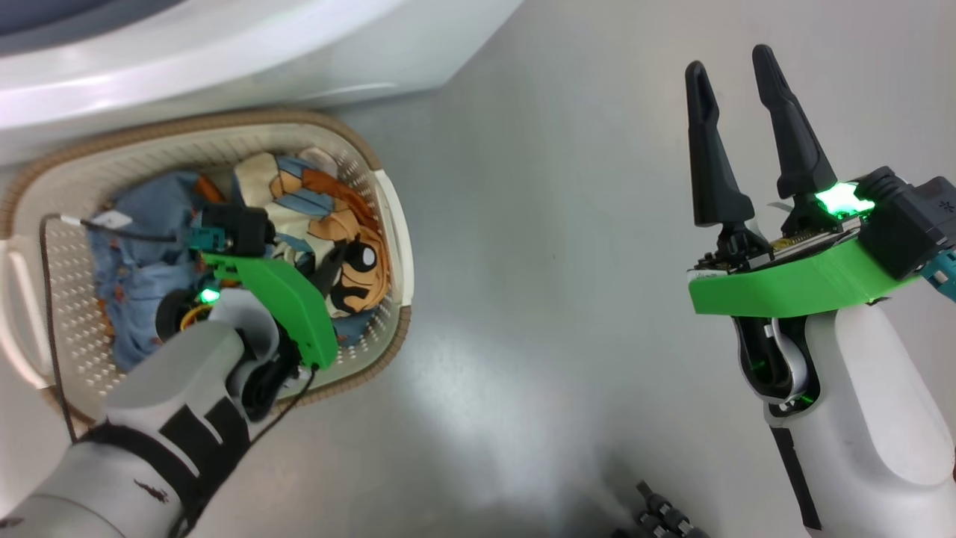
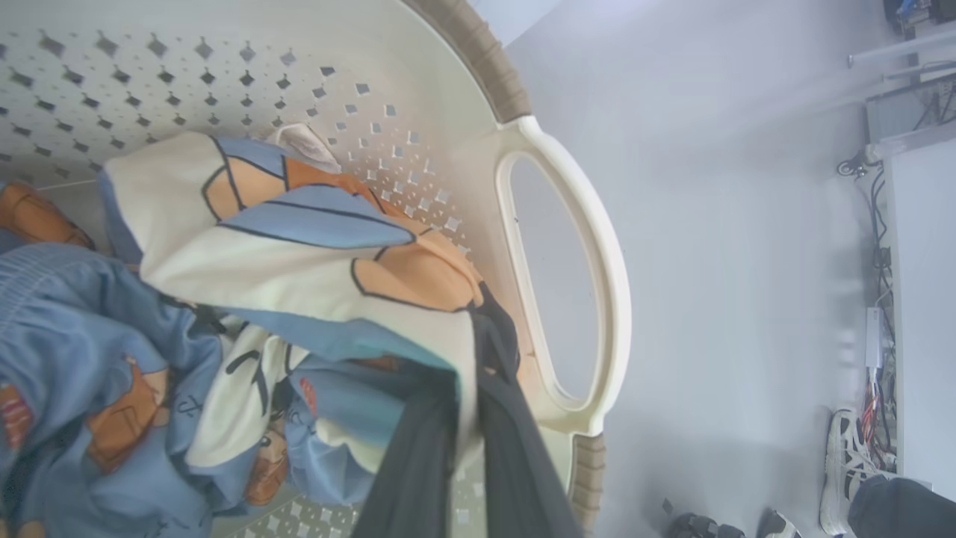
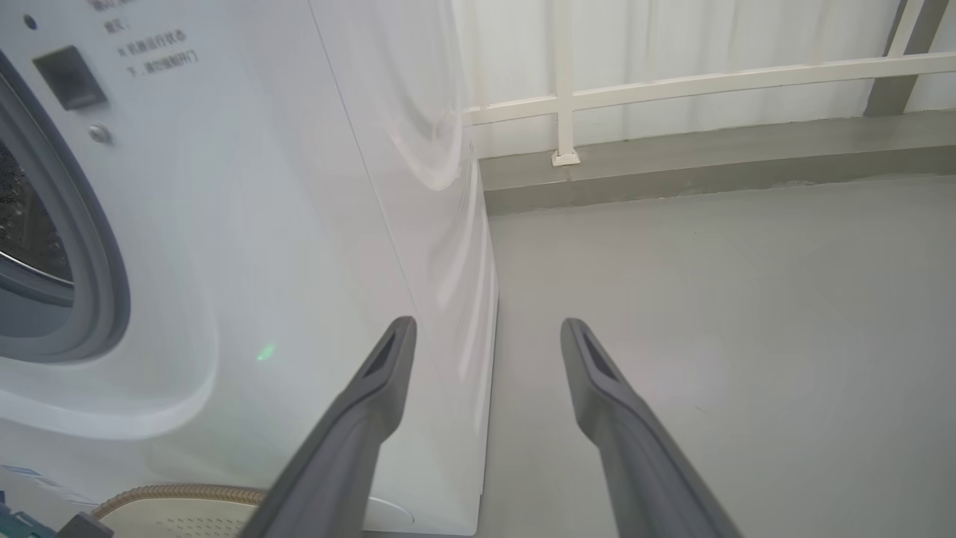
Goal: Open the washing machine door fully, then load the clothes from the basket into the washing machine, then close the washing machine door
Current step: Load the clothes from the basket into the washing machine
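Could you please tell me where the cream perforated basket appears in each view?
Head view: the cream perforated plastic basket sits at the left, below the white washing machine.
Left wrist view: the basket spans the left and centre, its handle mid-picture.
Right wrist view: the basket's edge peeks in at the bottom left.
Shared landmark: its brown woven-look rim.

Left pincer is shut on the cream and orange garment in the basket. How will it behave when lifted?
Likely floppy: the cream and orange garment lies in crumpled folds, so it should drape below the left pincer. Probably light, being thin cloth. It lies tangled against the light blue garment, so that may drag along.
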You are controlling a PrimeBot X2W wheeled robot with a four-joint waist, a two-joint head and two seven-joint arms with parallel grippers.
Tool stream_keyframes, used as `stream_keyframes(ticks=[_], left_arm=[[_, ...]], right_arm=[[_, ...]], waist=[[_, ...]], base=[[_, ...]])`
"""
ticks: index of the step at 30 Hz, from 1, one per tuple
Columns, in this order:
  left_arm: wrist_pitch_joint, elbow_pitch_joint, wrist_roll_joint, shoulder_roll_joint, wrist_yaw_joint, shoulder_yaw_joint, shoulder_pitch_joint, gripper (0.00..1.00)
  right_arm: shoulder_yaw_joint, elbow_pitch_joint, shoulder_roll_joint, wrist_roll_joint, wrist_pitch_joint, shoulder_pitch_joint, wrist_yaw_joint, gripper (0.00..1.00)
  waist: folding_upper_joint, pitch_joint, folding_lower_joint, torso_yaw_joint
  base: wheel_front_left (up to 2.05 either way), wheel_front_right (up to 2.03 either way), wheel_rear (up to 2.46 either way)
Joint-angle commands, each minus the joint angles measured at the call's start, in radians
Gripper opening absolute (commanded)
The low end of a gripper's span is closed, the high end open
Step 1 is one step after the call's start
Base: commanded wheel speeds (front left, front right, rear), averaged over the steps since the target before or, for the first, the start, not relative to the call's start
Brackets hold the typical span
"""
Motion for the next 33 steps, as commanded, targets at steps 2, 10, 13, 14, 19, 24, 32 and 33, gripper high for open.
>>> stream_keyframes(ticks=[2, 10, 13, 14, 19, 24, 32, 33], left_arm=[[-0.044, -0.034, -0.04, 0.004, -0.002, 0.029, 0.048, 0.0], [-0.132, -0.091, -0.131, 0.004, -0.002, 0.069, 0.129, 0.0], [-0.164, -0.127, -0.146, 0.005, -0.002, 0.082, 0.16, 0.0], [-0.173, -0.141, -0.15, 0.006, -0.002, 0.087, 0.17, 0.0], [-0.2, -0.198, -0.143, 0.014, -0.002, 0.126, 0.215, 0.0], [-0.204, -0.233, -0.079, 0.022, -0.002, 0.218, 0.257, 0.0], [-0.204, -0.342, 0.064, 0.013, -0.002, 0.44, 0.379, 0.0], [-0.204, -0.36, 0.077, 0.012, -0.002, 0.47, 0.394, 0.0]], right_arm=[[0.007, -0.008, -0.005, -0.016, -0.008, 0.052, 0.004, 1.0], [0.0, 0.018, -0.035, -0.011, -0.008, 0.095, 0.004, 1.0], [-0.007, 0.024, -0.047, -0.01, -0.008, 0.117, 0.004, 1.0], [-0.01, 0.027, -0.05, -0.01, -0.008, 0.124, 0.004, 1.0], [-0.019, 0.037, -0.071, -0.008, -0.008, 0.162, 0.004, 1.0], [-0.022, 0.045, -0.09, -0.006, -0.008, 0.197, 0.004, 1.0], [-0.028, 0.056, -0.098, 0.0, -0.008, 0.249, 0.004, 1.0], [-0.031, 0.056, -0.097, 0.0, -0.008, 0.256, 0.004, 1.0]], waist=[[-0.0001, -0.073, 0.0, 0.037], [-0.0001, -0.187, 0.0, 0.085], [-0.0001, -0.234, 0.0, 0.109], [-0.0001, -0.248, 0.0, 0.117], [-0.0001, -0.317, 0.0, 0.157], [-0.0001, -0.375, 0.0, 0.19], [-0.0001, -0.457, 0.0, 0.214], [-0.0001, -0.465, 0.0, 0.217]], base=[[0.0, 0.0, 0.0], [0.0, 0.0, 0.0], [0.0, 0.0, 0.0], [0.0, 0.0, 0.0], [0.0, 0.0, 0.0], [0.0, 0.0, 0.0], [0.0, 0.0, 0.0], [0.0, 0.0, 0.0]])
